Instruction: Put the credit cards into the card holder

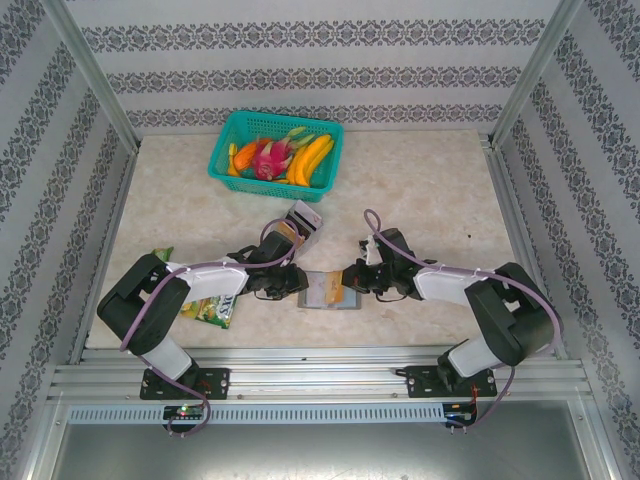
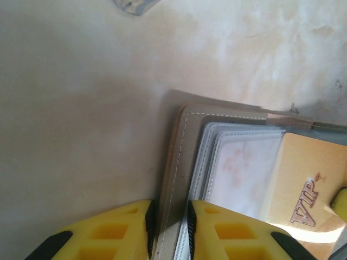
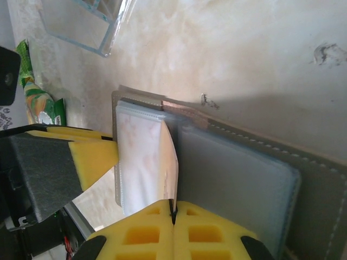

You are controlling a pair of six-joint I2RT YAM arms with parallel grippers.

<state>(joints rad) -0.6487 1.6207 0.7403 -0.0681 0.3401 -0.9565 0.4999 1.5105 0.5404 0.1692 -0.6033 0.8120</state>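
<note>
The grey card holder [image 1: 318, 300] lies open on the table between both arms. My left gripper [image 2: 169, 230] is part open around the card holder's [image 2: 187, 135] left cover edge, a yellow finger on each side of the stitched flap. My right gripper [image 3: 173, 214] is shut on a tan-orange credit card [image 3: 172, 157], seen edge-on and standing over the clear slot panels of the card holder [image 3: 244, 179]. The same card [image 2: 309, 184], marked VIP, lies across the right side of the left wrist view. In the top view the left gripper [image 1: 298, 284] and the right gripper [image 1: 349, 282] face each other across the wallet.
A small silvery open-top box [image 1: 303, 220] holding more cards stands just behind the left gripper. A green-yellow snack packet [image 1: 212, 311] lies under the left arm. A teal basket [image 1: 226, 150] of toy fruit sits at the back. Metal rails edge the table.
</note>
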